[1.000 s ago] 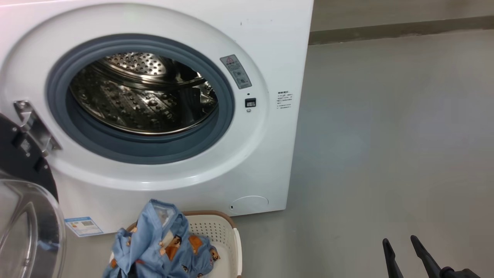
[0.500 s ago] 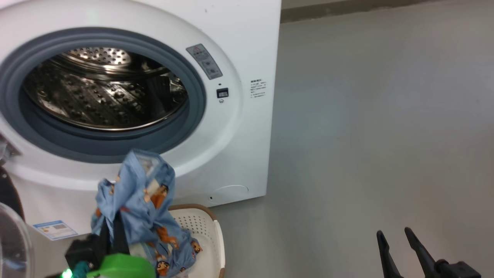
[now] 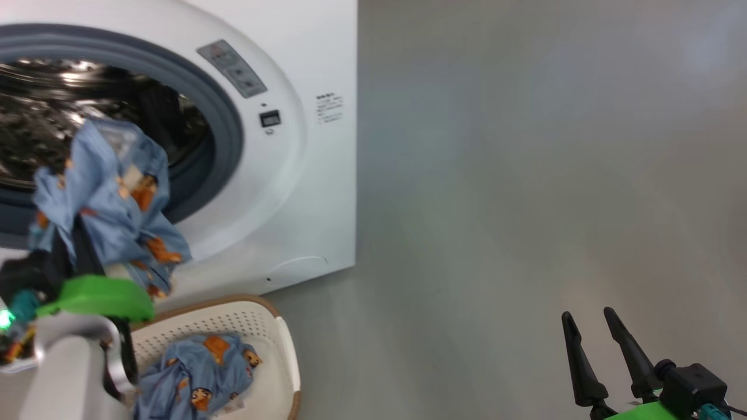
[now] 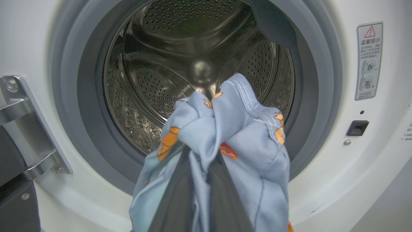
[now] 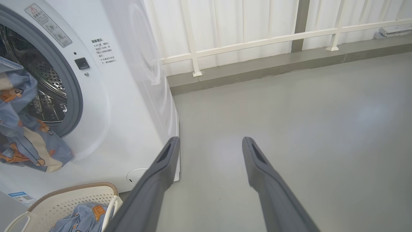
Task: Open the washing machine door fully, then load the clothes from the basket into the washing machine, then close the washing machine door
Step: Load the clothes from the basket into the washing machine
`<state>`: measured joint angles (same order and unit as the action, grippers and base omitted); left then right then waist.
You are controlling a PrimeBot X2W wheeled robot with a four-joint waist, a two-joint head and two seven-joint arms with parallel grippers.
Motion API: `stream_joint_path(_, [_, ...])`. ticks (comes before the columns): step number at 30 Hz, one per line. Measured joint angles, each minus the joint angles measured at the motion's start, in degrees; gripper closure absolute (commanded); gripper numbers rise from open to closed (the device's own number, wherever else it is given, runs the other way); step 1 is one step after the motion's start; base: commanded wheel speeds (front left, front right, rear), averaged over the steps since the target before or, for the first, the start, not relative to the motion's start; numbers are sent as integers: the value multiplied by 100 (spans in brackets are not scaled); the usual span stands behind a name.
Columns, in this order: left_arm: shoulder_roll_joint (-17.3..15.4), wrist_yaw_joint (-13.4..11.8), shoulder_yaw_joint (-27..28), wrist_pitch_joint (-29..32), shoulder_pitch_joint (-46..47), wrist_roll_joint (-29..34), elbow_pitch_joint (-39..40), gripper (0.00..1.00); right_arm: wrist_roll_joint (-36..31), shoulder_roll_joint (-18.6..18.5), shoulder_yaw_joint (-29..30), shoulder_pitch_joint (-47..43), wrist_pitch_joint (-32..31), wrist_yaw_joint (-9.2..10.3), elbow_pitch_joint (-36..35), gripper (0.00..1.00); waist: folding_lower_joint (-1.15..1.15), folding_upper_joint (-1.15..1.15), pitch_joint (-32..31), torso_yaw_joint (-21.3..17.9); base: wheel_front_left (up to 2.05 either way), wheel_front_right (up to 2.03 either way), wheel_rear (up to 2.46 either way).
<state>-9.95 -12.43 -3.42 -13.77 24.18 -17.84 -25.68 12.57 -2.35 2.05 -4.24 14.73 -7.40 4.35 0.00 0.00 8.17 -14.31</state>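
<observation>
From my head, my left fingers [image 3: 86,248] are clamped on a blue garment [image 3: 111,192], which hangs before the mouth of the washing machine [image 3: 303,186] and above the basket [image 3: 287,356]. A second garment [image 3: 192,379] lies in that basket. My right fingers [image 3: 575,356] stand apart, holding nothing, over the floor [image 3: 525,204] well off to the right. At my left wrist, the fingers are narrow and buried in the bunched cloth, just outside the grey gasket [image 4: 80,129], with the steel drum [image 4: 154,96] beyond. The door [image 4: 13,206] sits open at its hinge [image 4: 29,129] on the left. At my right wrist, both fingers are wide over the floor, with the machine and basket to their left.
</observation>
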Motion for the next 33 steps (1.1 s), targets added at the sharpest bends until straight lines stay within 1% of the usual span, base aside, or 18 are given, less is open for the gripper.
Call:
stream_joint_path(5, [-175, -99, 126, -1, 627, 2, -428, 100, 137, 0, -91, 113, 0, 0, 1, 0, 0, 0, 305, -175, 0, 0, 0])
stream_joint_path(14, [-470, -83, 176, -21, 1883, 56, -1611, 100, 231, 8, -349, 473, 0, 0, 11, 0, 0, 0, 948, -426, 0, 0, 0])
stream_joint_path(18, [-531, -33, 164, -52, 2542, 111, -1984, 100, 249, 5, -519, 658, 0, 0, 10, 0, 0, 0, 1266, -505, 0, 0, 0])
stream_joint_path(22, [-738, 65, 158, -52, 3092, 163, -2369, 100, 250, 13, -701, 823, 0, 0, -19, 0, 0, 0, 1570, -591, 0, 0, 0])
stream_joint_path(26, [-870, 118, 126, -53, 3638, 260, -2697, 100, 255, 11, -832, 936, 0, 0, -62, 0, 0, 0, 1840, -693, 0, 0, 0])
stream_joint_path(30, [-980, 164, 92, -53, 4159, 323, -2854, 100, 255, 14, -1072, 1030, 0, 0, -71, 0, 0, 0, 2085, -796, 0, 0, 0])
stream_joint_path(33, [-1028, 220, 116, -54, 4514, 327, -2938, 100, 285, 18, -1090, 1033, 0, 0, -98, 0, 0, 0, 2251, -866, 0, 0, 0])
